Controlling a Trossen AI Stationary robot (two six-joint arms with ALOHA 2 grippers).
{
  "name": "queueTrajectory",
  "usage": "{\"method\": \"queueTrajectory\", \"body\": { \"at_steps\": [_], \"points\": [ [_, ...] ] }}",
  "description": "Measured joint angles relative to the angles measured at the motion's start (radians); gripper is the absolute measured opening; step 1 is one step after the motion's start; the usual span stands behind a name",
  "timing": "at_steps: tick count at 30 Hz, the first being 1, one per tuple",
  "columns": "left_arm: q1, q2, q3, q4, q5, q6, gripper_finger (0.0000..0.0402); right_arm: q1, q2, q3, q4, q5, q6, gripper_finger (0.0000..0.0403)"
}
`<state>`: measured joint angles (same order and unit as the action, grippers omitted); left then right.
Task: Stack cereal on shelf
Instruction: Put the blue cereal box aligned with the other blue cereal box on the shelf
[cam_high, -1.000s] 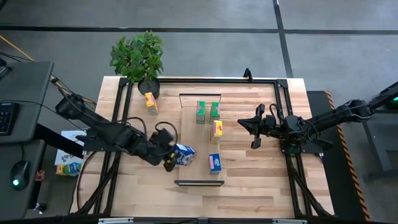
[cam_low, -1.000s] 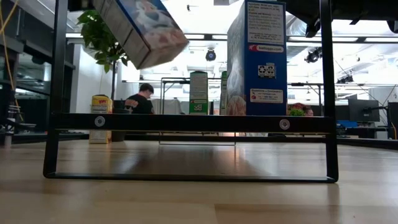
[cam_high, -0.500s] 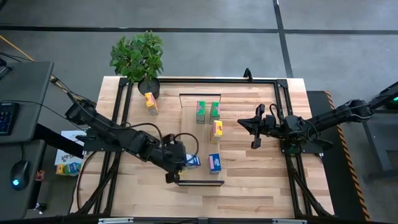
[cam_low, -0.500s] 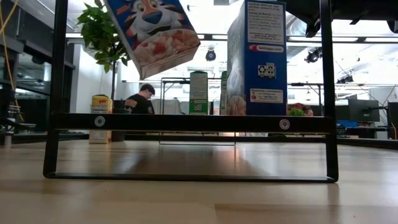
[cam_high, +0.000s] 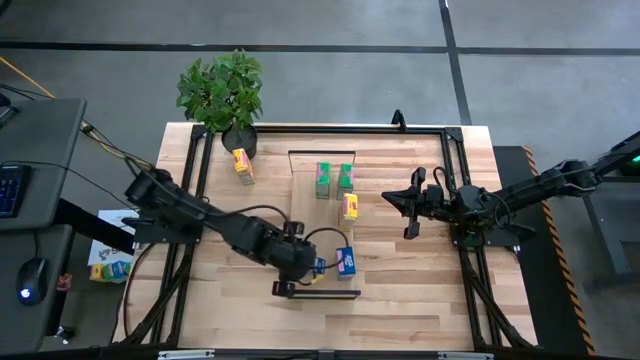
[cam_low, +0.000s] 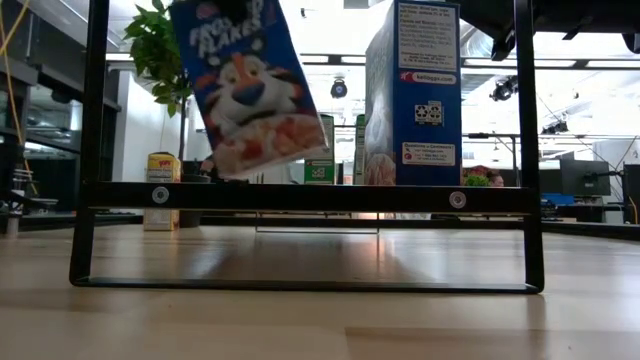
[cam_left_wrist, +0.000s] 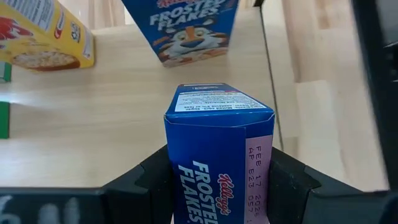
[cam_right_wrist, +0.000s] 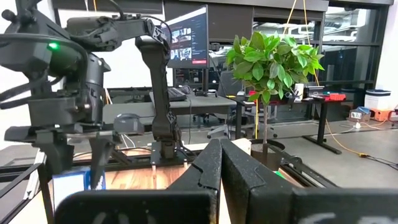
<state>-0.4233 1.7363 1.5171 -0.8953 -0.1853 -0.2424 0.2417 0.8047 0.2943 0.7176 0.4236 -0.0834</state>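
Note:
My left gripper (cam_high: 305, 266) is shut on a blue cereal box (cam_high: 319, 266), held over the near end of the shelf plank (cam_high: 305, 215). In the low view this box (cam_low: 245, 90) hangs tilted above the near bracket (cam_low: 310, 197). A second blue box (cam_high: 346, 262) stands on the plank beside it. Farther along stand a yellow box (cam_high: 348, 207) and two green boxes (cam_high: 323, 178) (cam_high: 345, 177). Another yellow box (cam_high: 242, 163) stands off the plank by the plant. My right gripper (cam_high: 388, 197) is shut and empty, right of the plank. My left gripper pinches the blue box between its two fingers (cam_left_wrist: 146, 180), one on each wide face (cam_left_wrist: 177, 186), with a narrow side facing the wrist camera. The fingers come from the table's left, slanting down, at the box's upper end. The box hangs tilted, clear of the plank.
A potted plant (cam_high: 222, 90) stands at the table's far left corner. Black frame rails (cam_high: 455, 190) run along both sides of the table. Bare plank lies between the yellow box and the standing blue box. A person (cam_low: 210, 165) sits in the room behind.
My left gripper has carried the blue box toward the table's right and near edges, to just left of the standing blue box. The box has come down and turned from strongly tipped to nearer upright, its front toward the near edge.

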Motion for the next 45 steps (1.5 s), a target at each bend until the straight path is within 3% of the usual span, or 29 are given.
{"method": "queueTrajectory", "body": {
  "at_steps": [21,34,45],
  "points": [
    [0.009,0.018,0.006,0.033,0.054,0.064,0.0178,0.0,0.0,0.0,-0.003,0.0,0.001,0.0],
    [0.01,0.017,0.006,0.046,0.053,0.061,0.0237,0.0,0.0,0.0,-0.003,0.0,0.017,0.0],
    [0.018,-0.033,0.006,0.032,0.044,0.071,0.0246,0.0,0.0,0.0,-0.003,0.0,0.017,0.0]
  ]
}}
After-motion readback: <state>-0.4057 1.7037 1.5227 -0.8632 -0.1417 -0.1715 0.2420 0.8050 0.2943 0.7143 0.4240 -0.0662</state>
